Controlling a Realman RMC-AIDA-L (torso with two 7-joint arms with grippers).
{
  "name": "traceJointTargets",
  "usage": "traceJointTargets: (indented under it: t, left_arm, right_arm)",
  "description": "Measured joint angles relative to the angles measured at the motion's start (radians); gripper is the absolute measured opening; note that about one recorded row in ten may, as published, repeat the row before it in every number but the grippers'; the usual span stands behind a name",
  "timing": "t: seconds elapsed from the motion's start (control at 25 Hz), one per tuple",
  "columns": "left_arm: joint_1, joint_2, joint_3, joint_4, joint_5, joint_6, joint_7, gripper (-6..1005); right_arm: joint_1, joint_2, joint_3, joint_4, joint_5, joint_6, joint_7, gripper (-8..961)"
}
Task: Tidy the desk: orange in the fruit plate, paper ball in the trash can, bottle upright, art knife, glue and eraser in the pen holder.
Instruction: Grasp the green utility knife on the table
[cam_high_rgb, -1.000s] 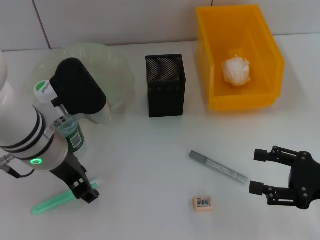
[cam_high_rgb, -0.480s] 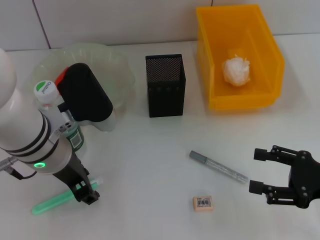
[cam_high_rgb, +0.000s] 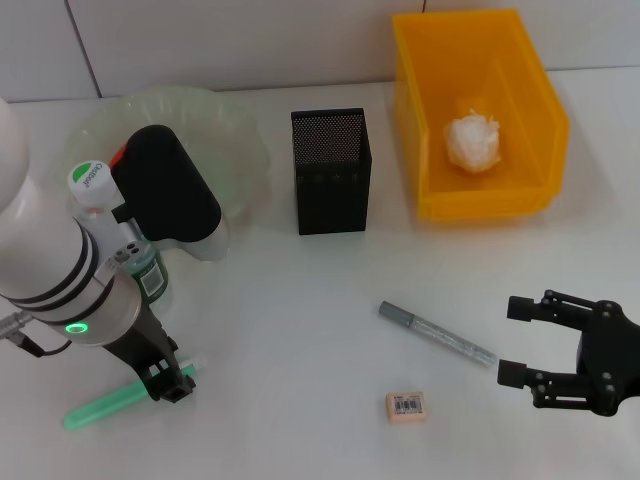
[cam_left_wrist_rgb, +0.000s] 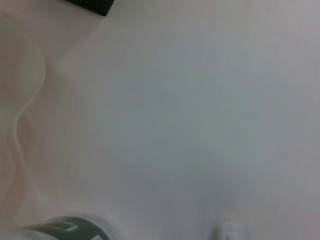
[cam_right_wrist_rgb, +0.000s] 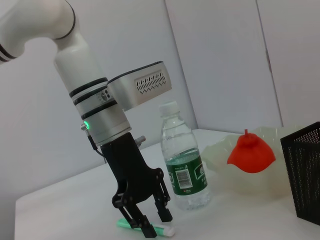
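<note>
**Left gripper lowered over the glue stick at the desk's near left**

The white desk is seen from the head camera. At the far right stands the yellow trash can, with the paper ball lying inside it. At the far left the pale green fruit plate is partly covered by the left arm; in the right wrist view the orange is seen resting in it. Between plate and bin the black mesh pen holder stands upright.

The bottle stands upright just beside the plate, cap on, close against the left arm. The left gripper is lowered to the desk in front of the bottle, its fingers parted and set on either side of the green glue stick, which lies flat; no firm grip on it can be made out. The right gripper is held at the near right, jaws wide apart and holding nothing.

The art knife lies flat on the desk, just beside the right gripper's fingertips. The eraser lies near it, closer to the desk's front edge.
</note>
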Motion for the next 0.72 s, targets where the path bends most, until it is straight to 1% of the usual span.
traceJointTargets:
  t: [0.32, 0.72]
  left_arm:
    - [0.001, 0.0, 0.007, -0.005, 0.0, 0.0, 0.002, 395]
    - [0.004, 0.001, -0.002, -0.006, 0.0, -0.002, 0.002, 332]
  right_arm:
    - [-0.003, 0.001, 0.0, 0.0, 0.0, -0.001, 0.001, 840]
    - [-0.005, 0.004, 0.0, 0.0, -0.001, -0.007, 0.002, 840]
